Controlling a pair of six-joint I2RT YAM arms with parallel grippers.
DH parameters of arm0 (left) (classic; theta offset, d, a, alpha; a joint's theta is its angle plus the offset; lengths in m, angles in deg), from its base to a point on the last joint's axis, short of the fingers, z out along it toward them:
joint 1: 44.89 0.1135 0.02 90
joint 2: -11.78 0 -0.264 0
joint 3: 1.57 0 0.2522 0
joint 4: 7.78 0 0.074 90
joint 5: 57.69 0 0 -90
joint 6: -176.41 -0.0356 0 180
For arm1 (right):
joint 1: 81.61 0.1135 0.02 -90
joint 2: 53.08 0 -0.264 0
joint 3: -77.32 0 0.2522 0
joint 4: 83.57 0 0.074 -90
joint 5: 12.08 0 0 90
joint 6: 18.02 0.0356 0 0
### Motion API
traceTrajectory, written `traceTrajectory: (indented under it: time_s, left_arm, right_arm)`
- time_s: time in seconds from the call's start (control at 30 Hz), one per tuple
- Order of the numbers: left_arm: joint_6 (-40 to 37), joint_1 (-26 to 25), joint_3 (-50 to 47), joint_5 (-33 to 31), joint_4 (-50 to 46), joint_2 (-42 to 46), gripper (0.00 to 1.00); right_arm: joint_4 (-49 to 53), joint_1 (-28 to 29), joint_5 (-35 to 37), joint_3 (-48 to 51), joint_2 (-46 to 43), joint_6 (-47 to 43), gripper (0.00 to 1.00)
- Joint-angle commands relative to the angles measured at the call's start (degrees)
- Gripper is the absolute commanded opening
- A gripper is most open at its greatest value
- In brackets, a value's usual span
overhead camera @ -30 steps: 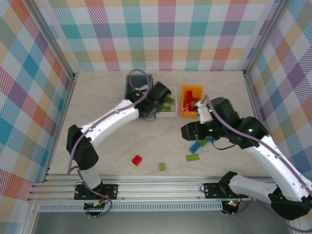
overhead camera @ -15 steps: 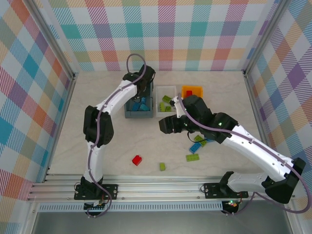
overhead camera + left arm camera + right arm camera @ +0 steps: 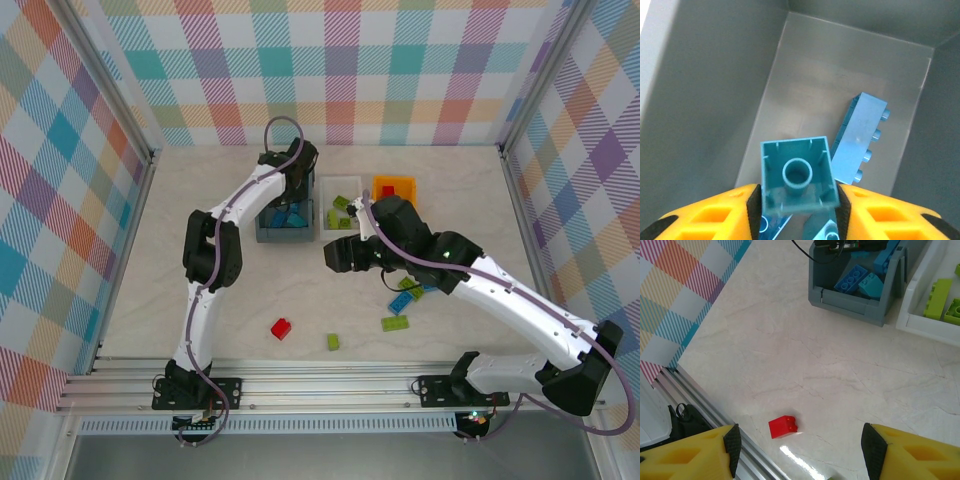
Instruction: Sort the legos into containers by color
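Down inside the dark grey-blue bin point(image 3: 705, 90), my left gripper point(image 3: 799, 212) is letting go of a blue lego point(image 3: 797, 172), hollow underside facing the camera and both pads at its sides. A long blue lego point(image 3: 860, 137) lies on the bin floor. From above, the left gripper point(image 3: 290, 185) reaches into this bin point(image 3: 265, 234). My right gripper point(image 3: 335, 255) hangs open over the table with nothing between its fingers. A red lego point(image 3: 782, 426) lies on the table below it. The white bin point(image 3: 343, 237) holds lime green legos, and the orange-yellow bin point(image 3: 393, 183) holds red ones.
Loose legos lie on the table: a red one point(image 3: 281, 328), a small green one point(image 3: 333, 342), a green plate point(image 3: 395, 322) and a blue piece point(image 3: 405, 300) under the right arm. The metal rail point(image 3: 700, 420) borders the near edge. Checked walls enclose the table.
My left arm swung from beside the white bin to inside the grey-blue bin. My right arm moved left, away from the loose legos, toward the table's middle.
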Motion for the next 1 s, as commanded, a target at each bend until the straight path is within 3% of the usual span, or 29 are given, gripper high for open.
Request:
traceTrajectory:
  time_s: [0.0,0.2,0.37,0.53,0.73,0.97]
  left_arm:
    - [-0.4,0.5,0.4,-0.4,-2.0,2.7,0.44]
    - [-0.3,0.5,1.2,-0.9,-3.8,6.4,0.45]
    - [2.2,-0.2,-4.4,-2.2,-2.3,17.3,0.41]
    - [7.4,-2.2,-19.1,-3.8,-2.3,36.9,0.41]
    - [14.3,-3.1,-41.0,-2.0,-6.0,64.6,0.41]
    - [17.8,-3.0,-52.9,-0.9,-15.6,89.6,0.41]
  right_arm:
    - [-1.5,0.3,-0.1,0.5,-0.1,0.6,0.67]
    - [-0.5,0.3,-0.2,0.7,-0.3,0.6,0.67]
    - [0.5,2.3,1.1,1.5,0.7,-0.8,0.65]
    - [0.2,10.3,3.2,1.7,9.0,-4.2,0.65]
    - [1.2,19.7,4.3,-2.5,23.7,-6.5,0.75]
    - [3.1,24.0,5.1,-8.1,37.3,-3.5,0.81]
